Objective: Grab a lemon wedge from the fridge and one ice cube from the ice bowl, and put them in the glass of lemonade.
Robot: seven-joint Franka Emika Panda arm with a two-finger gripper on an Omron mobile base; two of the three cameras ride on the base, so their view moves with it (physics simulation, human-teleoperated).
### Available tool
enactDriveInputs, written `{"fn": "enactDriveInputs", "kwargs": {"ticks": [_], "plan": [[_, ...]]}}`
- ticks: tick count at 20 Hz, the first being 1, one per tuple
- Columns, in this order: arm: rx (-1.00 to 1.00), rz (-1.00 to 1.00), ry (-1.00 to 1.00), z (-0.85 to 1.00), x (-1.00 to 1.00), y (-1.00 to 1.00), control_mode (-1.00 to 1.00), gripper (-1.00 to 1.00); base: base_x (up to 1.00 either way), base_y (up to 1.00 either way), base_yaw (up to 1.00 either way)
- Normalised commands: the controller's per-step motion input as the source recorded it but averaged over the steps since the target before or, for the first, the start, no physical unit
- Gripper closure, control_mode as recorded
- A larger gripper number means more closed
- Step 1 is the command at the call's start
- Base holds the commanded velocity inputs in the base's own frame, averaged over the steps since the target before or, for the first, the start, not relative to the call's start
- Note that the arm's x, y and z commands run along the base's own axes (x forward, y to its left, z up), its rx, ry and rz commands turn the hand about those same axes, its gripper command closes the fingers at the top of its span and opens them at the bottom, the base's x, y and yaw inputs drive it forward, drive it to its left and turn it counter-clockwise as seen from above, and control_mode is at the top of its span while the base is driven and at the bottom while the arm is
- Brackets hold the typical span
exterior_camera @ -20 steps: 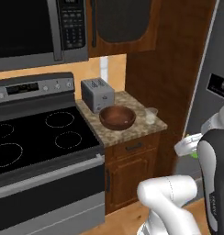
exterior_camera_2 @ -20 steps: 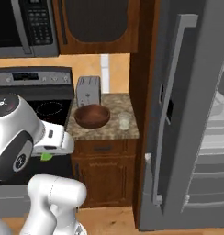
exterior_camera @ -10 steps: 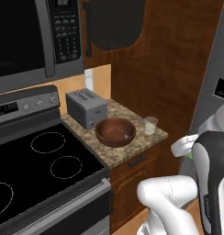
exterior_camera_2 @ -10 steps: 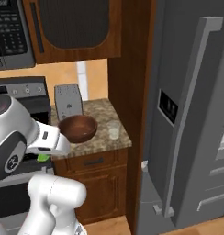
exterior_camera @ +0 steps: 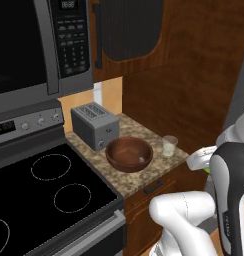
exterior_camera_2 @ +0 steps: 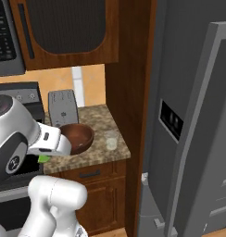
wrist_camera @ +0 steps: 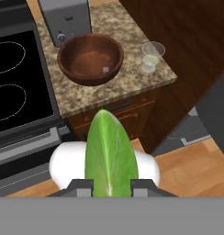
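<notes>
My gripper (wrist_camera: pixel 111 186) is shut on a green lemon wedge (wrist_camera: pixel 110 153), which stands between the fingers in the hand view; a sliver of the lemon wedge (exterior_camera: pixel 207 170) peeks out beside my arm. Beyond it on the granite counter sits the brown ice bowl (wrist_camera: pixel 90 57) with one small pale ice cube (wrist_camera: pixel 105 69) inside. The glass of lemonade (wrist_camera: pixel 151 57) stands just right of the bowl. The base views show the ice bowl (exterior_camera: pixel 129 154) (exterior_camera_2: pixel 77 138) and the glass of lemonade (exterior_camera: pixel 169 146) (exterior_camera_2: pixel 111 139) well ahead of my hand. The grey fridge (exterior_camera_2: pixel 193 139) fills the right side, its door open.
A steel toaster (exterior_camera: pixel 94 125) stands behind the bowl. A black stove top (exterior_camera: pixel 44 195) adjoins the granite counter (exterior_camera: pixel 144 177) on the left, with a microwave (exterior_camera: pixel 29 45) and a dark wall cabinet (exterior_camera_2: pixel 64 32) above. A wooden panel separates counter and fridge.
The base has driven closer and turned, so the counter, bowl and glass loom larger in both base views. My gripper still holds the wedge at my side.
</notes>
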Motion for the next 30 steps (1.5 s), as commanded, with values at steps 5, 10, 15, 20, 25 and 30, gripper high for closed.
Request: {"fn": "enactDriveInputs", "kwargs": {"ticks": [5,10,15,20,25,30], "plan": [[0.0,0.0,0.0,0.0,0.0,0.0,1.0,1.0,0.0,0.0,0.0],[0.0,-0.04,0.01,0.0,0.04,0.01,-1.0,1.0,0.0,0.0,0.0],[-0.17,-0.16,0.04,0.03,0.41,0.32,-1.0,1.0,0.0,0.0,0.0],[0.01,-0.3,0.0,0.0,0.71,-0.17,-1.0,1.0,0.0,0.0,0.0],[0.13,-0.19,0.0,-0.28,1.0,-0.48,-1.0,1.0,0.0,0.0,0.0],[0.05,-0.07,0.03,-0.58,1.0,-0.26,-1.0,1.0,0.0,0.0,0.0]]}}
